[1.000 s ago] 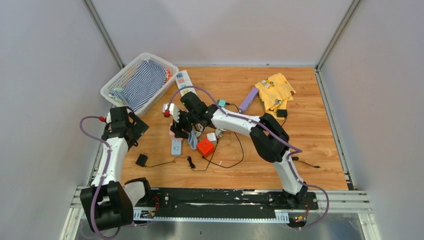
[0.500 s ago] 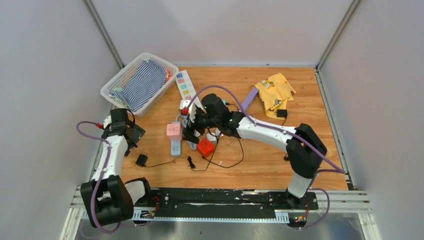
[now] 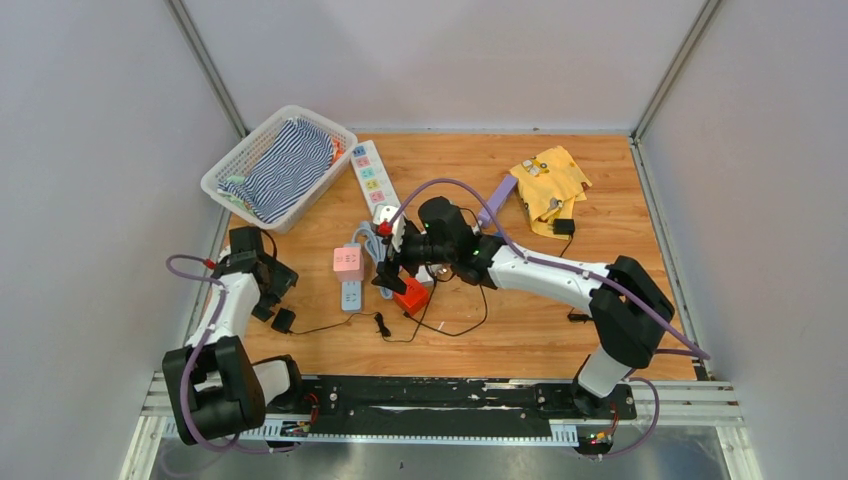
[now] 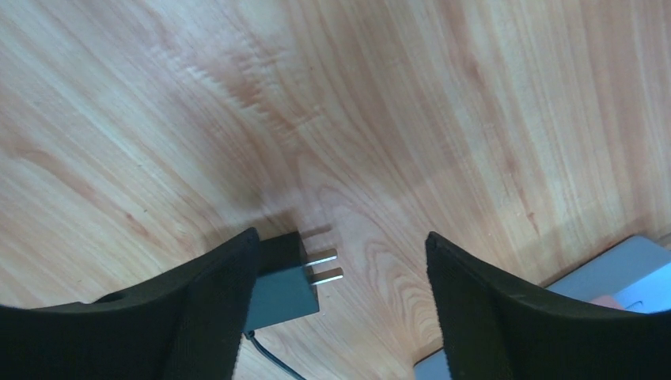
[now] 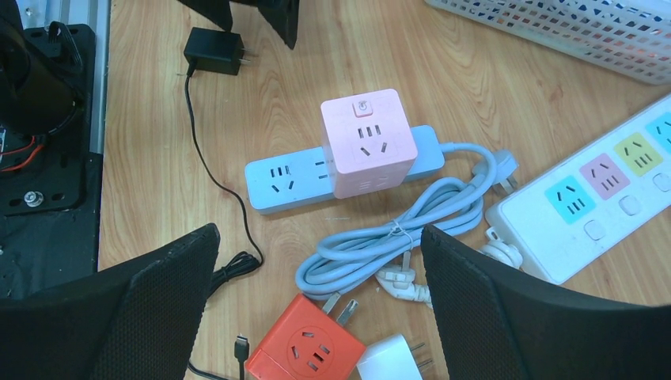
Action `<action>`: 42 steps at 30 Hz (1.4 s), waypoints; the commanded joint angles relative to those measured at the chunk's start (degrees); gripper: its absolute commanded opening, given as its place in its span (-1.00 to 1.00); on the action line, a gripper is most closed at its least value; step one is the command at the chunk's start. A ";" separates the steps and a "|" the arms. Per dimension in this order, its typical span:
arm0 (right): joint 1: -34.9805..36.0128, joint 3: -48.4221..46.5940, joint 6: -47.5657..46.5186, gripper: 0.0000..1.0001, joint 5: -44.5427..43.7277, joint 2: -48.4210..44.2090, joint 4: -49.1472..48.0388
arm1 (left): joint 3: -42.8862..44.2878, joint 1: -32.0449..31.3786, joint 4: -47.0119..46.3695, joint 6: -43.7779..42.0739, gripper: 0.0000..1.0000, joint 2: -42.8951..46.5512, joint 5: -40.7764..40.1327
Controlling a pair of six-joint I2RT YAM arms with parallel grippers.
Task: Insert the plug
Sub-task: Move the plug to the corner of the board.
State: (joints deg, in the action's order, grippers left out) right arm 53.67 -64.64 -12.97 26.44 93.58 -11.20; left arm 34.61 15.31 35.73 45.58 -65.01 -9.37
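Note:
A black plug (image 4: 285, 285) with two metal prongs lies on the wood, its thin black cable trailing off. My left gripper (image 4: 342, 237) is open just over it; the plug rests against the left finger, prongs pointing into the gap. In the top view the plug (image 3: 284, 321) lies at my left gripper (image 3: 272, 303). My right gripper (image 5: 318, 231) is open and empty above a red cube socket (image 5: 305, 344) and a coiled light-blue cable (image 5: 396, 237). A pink cube socket (image 5: 368, 142) sits on a blue power strip (image 5: 285, 178).
A white multi-colour power strip (image 3: 369, 170) lies behind the sockets. A white adapter (image 5: 392, 360) lies by the red cube. A white basket (image 3: 232, 160) with striped cloth stands at back left. A yellow cloth (image 3: 550, 180) and a purple block (image 3: 497, 200) lie at back right.
My right gripper has pulled back from the pink cube toward the right, now over the red cube. My left gripper has moved nearer and down onto the black plug.

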 commanded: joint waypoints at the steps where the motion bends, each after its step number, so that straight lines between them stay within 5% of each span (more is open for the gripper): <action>1: 0.73 1.52 0.72 0.95 -1.03 -2.74 -2.47 | -2.73 0.42 -4.61 -0.13 0.46 -1.60 6.03; 7: 0.68 2.32 -0.12 0.94 -2.57 -3.76 -2.23 | -6.11 0.38 -11.59 0.33 0.25 -2.24 15.36; 16: 0.87 1.62 0.40 0.93 -1.54 -2.51 -2.42 | -7.15 0.42 -12.03 0.33 -0.21 3.94 14.08; 26: 0.82 1.32 0.49 0.93 -1.30 -1.82 -2.47 | -4.06 0.41 0.76 3.76 0.26 11.11 -0.80; 42: 0.91 0.86 0.19 0.92 -1.43 -0.30 -2.22 | -9.43 0.40 4.05 6.78 0.21 16.95 1.90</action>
State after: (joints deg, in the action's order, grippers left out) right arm 53.67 -63.24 -12.86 25.21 91.94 -12.47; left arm 26.20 15.42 38.04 50.57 -48.05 -7.68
